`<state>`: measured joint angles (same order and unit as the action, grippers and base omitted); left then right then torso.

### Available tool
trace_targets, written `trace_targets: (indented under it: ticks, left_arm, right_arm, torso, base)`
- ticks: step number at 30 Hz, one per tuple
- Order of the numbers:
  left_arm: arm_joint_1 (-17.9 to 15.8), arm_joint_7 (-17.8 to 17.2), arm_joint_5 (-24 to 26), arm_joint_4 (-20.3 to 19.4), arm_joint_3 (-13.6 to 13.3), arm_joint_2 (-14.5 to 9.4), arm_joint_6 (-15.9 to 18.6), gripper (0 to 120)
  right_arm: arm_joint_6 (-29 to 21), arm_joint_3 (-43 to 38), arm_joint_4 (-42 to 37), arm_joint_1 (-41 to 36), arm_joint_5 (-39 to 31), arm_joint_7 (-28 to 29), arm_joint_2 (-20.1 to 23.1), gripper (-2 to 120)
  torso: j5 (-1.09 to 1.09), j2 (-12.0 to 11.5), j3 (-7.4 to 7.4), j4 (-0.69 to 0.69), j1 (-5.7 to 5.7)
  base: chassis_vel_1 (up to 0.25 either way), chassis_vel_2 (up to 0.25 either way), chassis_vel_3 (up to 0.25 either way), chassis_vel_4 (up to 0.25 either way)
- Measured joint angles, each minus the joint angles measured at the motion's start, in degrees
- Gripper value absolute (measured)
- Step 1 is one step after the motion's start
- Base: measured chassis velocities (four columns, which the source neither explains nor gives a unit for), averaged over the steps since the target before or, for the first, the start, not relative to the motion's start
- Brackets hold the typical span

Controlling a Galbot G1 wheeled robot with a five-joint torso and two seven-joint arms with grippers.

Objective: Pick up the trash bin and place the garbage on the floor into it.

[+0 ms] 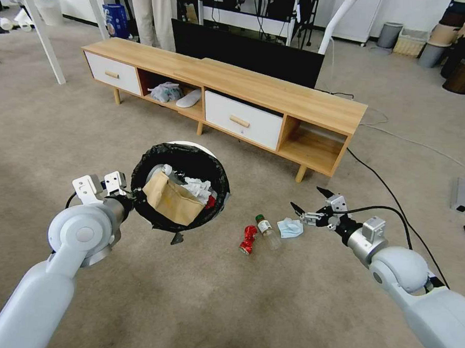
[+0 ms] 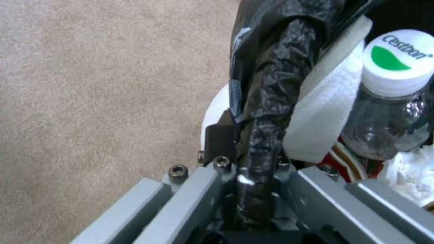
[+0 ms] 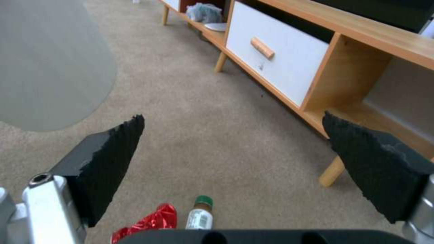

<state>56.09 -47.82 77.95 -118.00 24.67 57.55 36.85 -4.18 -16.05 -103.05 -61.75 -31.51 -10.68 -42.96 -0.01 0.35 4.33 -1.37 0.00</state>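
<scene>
The trash bin [image 1: 181, 156], white with a black bag liner, hangs above the floor [image 1: 195, 296] with my left gripper [image 1: 130, 194] shut on its rim [image 2: 267, 112]. Inside lie a brown paper bag [image 1: 171, 199], white tissue [image 1: 198, 188] and a clear bottle [image 2: 389, 112]. On the carpet to its right rest garbage pieces: a crushed red can [image 1: 248, 239], a clear bottle [image 1: 267, 231] and a pale blue face mask [image 1: 290, 227]. My right gripper [image 1: 308, 200] hovers open just right of the mask; its black fingers [image 3: 113, 159] frame the can [image 3: 151, 220] and bottle [image 3: 200, 215].
A long wooden cabinet [image 1: 236, 99] with white drawers stands behind, a grey bundle [image 1: 165, 91] and a white slipper [image 1: 188, 97] in its open shelf. Black cables [image 1: 382, 187] run across the carpet at right. Grey bins [image 1: 390, 34] stand far back right.
</scene>
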Motion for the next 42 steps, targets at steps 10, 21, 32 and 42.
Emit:
trace_targets:
  ticks: [10, 21, 32, 42]
  left_arm:
    - [-0.32, 0.2, -0.25, 0.45, -0.28, 0.43, -0.01, 0]
    - [-0.58, 0.46, -0.47, 0.89, -0.54, 0.89, -0.07, 0]
    - [-0.83, 0.52, -0.55, 1.03, -0.81, 0.95, -0.16, 0]
    - [-0.68, 0.55, -0.61, 1.15, -0.71, 0.74, -0.22, 0]
  right_arm:
    - [0.87, -0.05, 0.68, 0.0, -0.01, -0.9, -0.24, 100]
    - [1.18, 0.06, 1.16, 0.27, -0.16, -1.14, -0.57, 100]
    - [2.31, 0.22, 1.46, 0.33, -0.17, -0.99, -0.47, 100]
    - [3.41, 0.69, 1.75, 0.62, -0.1, -0.99, -0.5, 100]
  torso:
    - [0.01, 0.0, 0.0, 0.0, 0.0]
    - [0.0, 0.01, 0.01, 0.01, 0.0]
    - [-0.01, 0.01, 0.01, -0.02, 0.0]
    - [-0.02, 0.0, 0.03, -0.03, 0.01]
  base:
    - [0.0, 0.0, 0.0, 0.0]
    - [-0.069, 0.056, 0.071, -0.064]
    - [-0.225, 0.229, 0.239, -0.24]
    - [-0.188, 0.192, 0.167, -0.162]
